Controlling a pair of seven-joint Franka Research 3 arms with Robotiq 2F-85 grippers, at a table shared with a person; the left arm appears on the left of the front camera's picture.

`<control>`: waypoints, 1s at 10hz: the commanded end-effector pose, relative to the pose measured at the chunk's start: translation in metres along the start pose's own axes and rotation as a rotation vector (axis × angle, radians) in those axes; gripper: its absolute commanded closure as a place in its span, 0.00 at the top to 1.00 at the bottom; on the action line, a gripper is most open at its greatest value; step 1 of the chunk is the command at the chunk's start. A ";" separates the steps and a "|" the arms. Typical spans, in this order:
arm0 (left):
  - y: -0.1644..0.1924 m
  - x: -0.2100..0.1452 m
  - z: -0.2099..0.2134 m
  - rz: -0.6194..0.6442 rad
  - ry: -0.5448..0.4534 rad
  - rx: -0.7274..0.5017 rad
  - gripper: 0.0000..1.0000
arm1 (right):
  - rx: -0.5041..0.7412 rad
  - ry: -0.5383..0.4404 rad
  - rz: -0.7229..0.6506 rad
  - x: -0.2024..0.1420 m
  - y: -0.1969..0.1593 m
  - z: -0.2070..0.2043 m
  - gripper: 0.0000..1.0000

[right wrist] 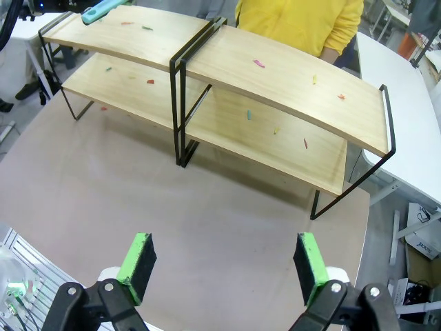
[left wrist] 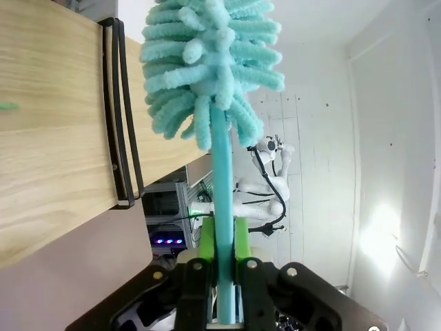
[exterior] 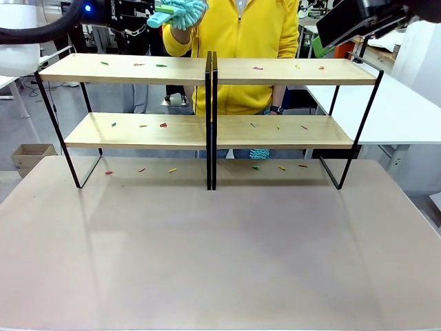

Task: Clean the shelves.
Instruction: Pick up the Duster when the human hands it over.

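Table: dull brown top, bare at 6 o'clock.

Shelves stand across the table's 12 o'clock half, running from 9 to 3 o'clock. They are two two-tier racks joined at the middle, with pale wood boards on thin black frames. From the right wrist the shelves show the same twin uprights at the joint.

Scraps in red, green and yellow are scattered on both top boards, both lower boards and the table beneath.

Left claw, over the left top board's inner half at 11 o'clock, is closed on a teal duster. In its wrist view we see the left claw with green pads pinching the handle. The fluffy head of the duster sits beyond, beside the shelves.

Right claw hangs at 2 o'clock above the right rack. From its own wrist, the right claw has jaws wide apart, with nothing between.

Writing: pale lettering on the left claw's black body, too small for us to read.

Cardboard box is on the floor at 9 o'clock.

Person in a yellow zip top stands behind the shelves at 12 o'clock.
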State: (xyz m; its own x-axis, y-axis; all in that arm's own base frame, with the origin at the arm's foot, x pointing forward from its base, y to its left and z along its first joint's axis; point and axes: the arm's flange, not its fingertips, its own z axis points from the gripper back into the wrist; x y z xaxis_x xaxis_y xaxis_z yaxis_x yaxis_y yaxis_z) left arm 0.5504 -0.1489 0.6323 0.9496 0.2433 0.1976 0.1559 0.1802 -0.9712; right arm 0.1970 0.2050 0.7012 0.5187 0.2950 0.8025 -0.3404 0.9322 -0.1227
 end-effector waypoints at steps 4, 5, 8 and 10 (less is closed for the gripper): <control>-0.045 -0.024 0.086 -0.134 0.095 -0.009 0.00 | 0.005 0.000 -0.004 0.001 -0.001 0.001 1.00; -0.060 -0.035 0.133 -0.176 0.142 0.028 0.00 | 0.005 0.000 -0.004 0.001 -0.001 0.001 1.00; -0.095 -0.074 0.315 -0.346 0.211 0.057 0.00 | 0.005 0.000 -0.004 0.001 -0.001 0.001 1.00; -0.104 -0.130 0.416 -0.538 0.078 0.099 0.00 | 0.005 0.000 -0.004 0.001 -0.001 0.001 1.00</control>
State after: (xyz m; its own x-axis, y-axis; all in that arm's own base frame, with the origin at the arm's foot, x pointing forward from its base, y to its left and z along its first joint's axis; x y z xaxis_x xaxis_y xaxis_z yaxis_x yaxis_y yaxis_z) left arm 0.2966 0.1811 0.7640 0.8469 -0.0306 0.5309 0.5132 0.3085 -0.8009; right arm 0.1973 0.2047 0.7014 0.5190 0.2942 0.8025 -0.3399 0.9325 -0.1221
